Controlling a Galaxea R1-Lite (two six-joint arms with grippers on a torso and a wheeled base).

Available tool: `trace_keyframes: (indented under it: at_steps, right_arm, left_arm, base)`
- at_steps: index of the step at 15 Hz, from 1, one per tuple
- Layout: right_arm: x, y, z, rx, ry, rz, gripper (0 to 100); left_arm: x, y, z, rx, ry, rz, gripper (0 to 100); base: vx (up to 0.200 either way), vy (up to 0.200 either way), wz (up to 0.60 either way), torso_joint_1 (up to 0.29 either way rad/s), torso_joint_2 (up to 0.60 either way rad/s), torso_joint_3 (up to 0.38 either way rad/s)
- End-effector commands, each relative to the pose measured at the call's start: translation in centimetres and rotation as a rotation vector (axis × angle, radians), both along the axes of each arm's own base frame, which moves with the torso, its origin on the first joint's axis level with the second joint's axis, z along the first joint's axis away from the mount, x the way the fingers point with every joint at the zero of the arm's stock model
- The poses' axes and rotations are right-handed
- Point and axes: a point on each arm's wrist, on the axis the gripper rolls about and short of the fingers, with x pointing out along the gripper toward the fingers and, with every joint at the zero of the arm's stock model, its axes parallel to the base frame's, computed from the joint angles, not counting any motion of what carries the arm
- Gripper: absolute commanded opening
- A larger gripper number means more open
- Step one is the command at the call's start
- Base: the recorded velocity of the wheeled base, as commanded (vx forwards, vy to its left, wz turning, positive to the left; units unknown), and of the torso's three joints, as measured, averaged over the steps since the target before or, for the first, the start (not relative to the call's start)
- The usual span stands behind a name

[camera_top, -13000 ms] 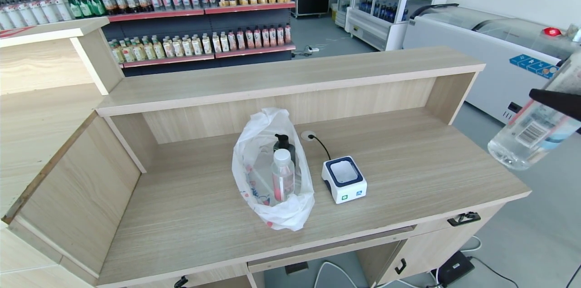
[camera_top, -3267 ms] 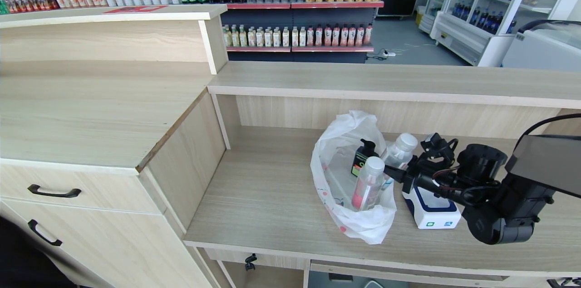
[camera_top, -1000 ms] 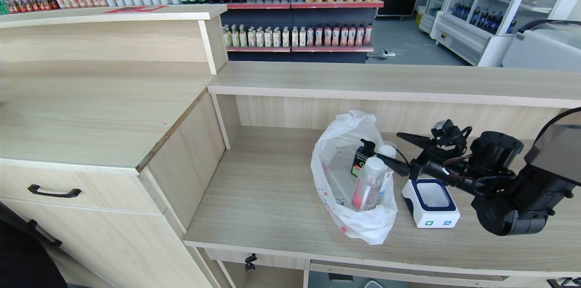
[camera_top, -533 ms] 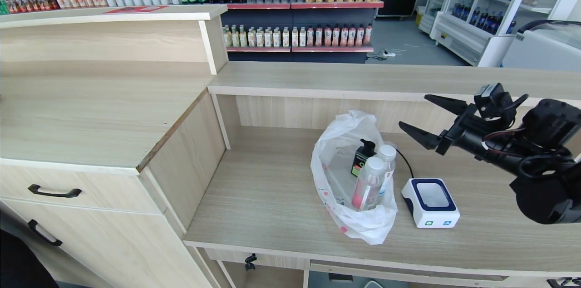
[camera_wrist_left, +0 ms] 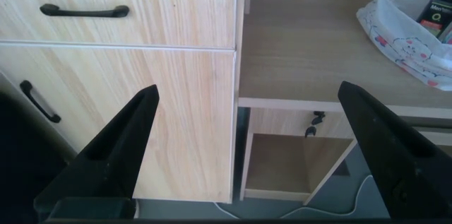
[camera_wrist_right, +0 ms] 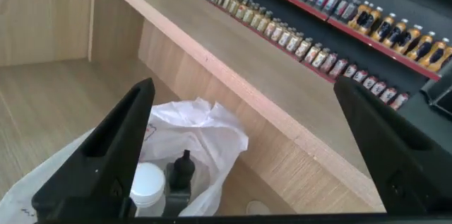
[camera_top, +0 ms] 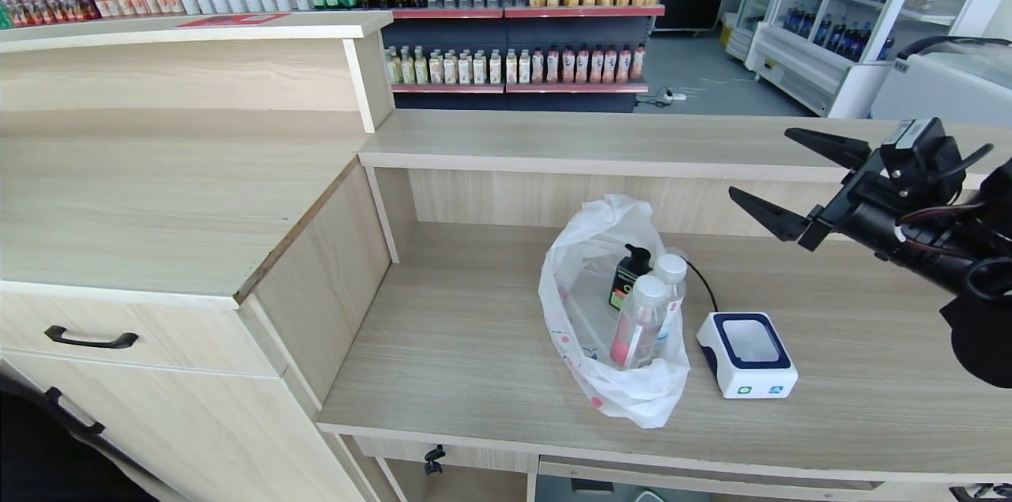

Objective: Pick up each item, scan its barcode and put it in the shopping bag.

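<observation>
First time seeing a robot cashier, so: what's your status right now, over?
Right gripper open, empty, raised over the counter. Left gripper open, empty, near the drawers. Shopping bag holds two clear bottles and a pump bottle. Scanner beside the bag.

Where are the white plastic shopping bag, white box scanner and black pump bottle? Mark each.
white plastic shopping bag [camera_top: 632, 399], head view, front wall.
white box scanner [camera_top: 746, 341], head view, top window.
black pump bottle [camera_top: 624, 284], head view, body.
</observation>
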Motion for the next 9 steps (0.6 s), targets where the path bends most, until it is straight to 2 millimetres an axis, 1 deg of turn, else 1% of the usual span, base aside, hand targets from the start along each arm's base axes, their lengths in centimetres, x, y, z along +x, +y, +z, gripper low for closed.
trace_keyframes:
  at_steps: [1, 2, 3, 5, 6, 8, 9]
  right_arm:
    - [-0.3, -0.7, 2.0, 0.001, -0.046, -0.035, 100]
    - [-0.4, -1.0, 2.4, 0.006, -0.048, -0.055, 100]
    - [-0.7, -1.4, 3.7, 0.032, -0.03, -0.138, 100]
    - [-1.4, -2.2, 4.9, 0.067, 0.006, -0.253, 100]
    - [-1.9, -2.6, 5.1, 0.097, 0.057, -0.344, 100]
    - [-2.4, -3.6, 4.8, 0.186, 0.146, -0.536, 100]
    - [-2.5, -3.8, 4.6, 0.197, 0.158, -0.546, 100]
  left_arm:
    - [0.0, 0.0, 0.0, 0.0, 0.001, -0.001, 100]
    - [0.0, 0.0, 0.0, 0.0, 0.001, -0.001, 100]
    - [0.0, 0.0, 0.0, 0.0, 0.001, -0.001, 100]
    - [0.0, 0.0, 0.0, 0.0, 0.001, -0.001, 100]
    - [0.0, 0.0, 0.0, 0.0, 0.001, -0.001, 100]
    - [0.0, 0.0, 0.0, 0.0, 0.001, -0.001, 100]
    - [0.0, 0.0, 0.0, 0.0, 0.001, -0.001, 100]
  base:
    - [0.0, 0.0, -0.6, -0.017, -0.01, 0.012]
    - [0.0, 0.0, -0.6, 0.017, 0.0, -0.007]
    - [0.0, 0.0, -0.6, 0.022, 0.0, -0.002]
    - [0.0, 0.0, -0.6, 0.0, 0.0, 0.007]
    - [0.0, 0.0, -0.6, 0.002, 0.0, -0.002]
    - [0.0, 0.0, -0.6, 0.002, 0.0, 0.002]
    - [0.0, 0.0, 0.0, 0.0, 0.0, 0.0]
